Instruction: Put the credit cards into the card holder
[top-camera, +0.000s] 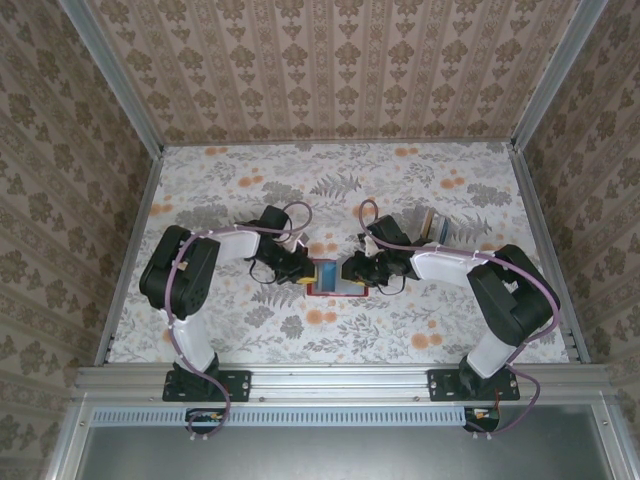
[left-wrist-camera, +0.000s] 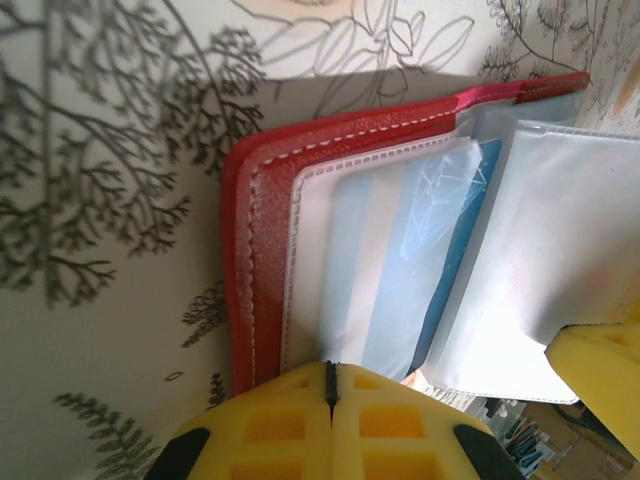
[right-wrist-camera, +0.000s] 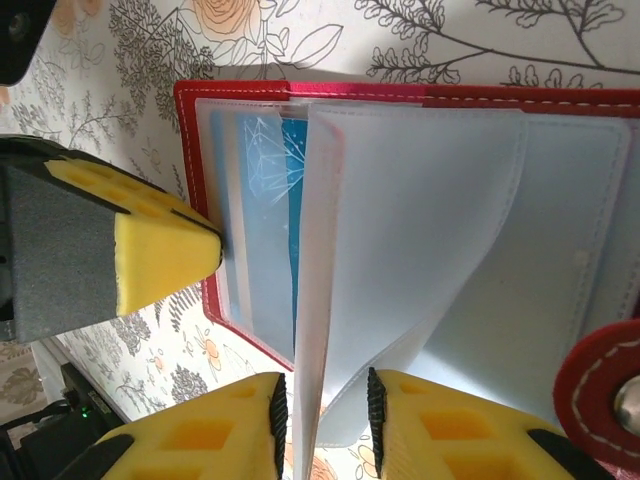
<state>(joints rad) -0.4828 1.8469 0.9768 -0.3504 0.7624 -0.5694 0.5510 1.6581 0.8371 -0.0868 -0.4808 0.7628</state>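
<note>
The red card holder (top-camera: 337, 291) lies open on the table between both arms. A blue credit card (left-wrist-camera: 445, 250) sits inside a see-through pocket on its left half, also seen as the card (right-wrist-camera: 287, 190). My left gripper (left-wrist-camera: 331, 375) is shut, its tip resting on the edge of that pocket with nothing between the pads. From the right wrist, the left gripper's fingertip (right-wrist-camera: 165, 250) touches the holder's (right-wrist-camera: 400, 93) left rim. My right gripper (right-wrist-camera: 322, 400) stands open around a raised clear pocket leaf (right-wrist-camera: 420, 230), with a gap beside the leaf. From above, the left gripper (top-camera: 303, 274) and right gripper (top-camera: 350, 272) face each other.
A small clear box (top-camera: 432, 227) stands behind the right arm. The holder's red snap strap (right-wrist-camera: 608, 390) lies at the right. Metal rails (top-camera: 130, 250) border the floral table, and patterned walls rise behind them.
</note>
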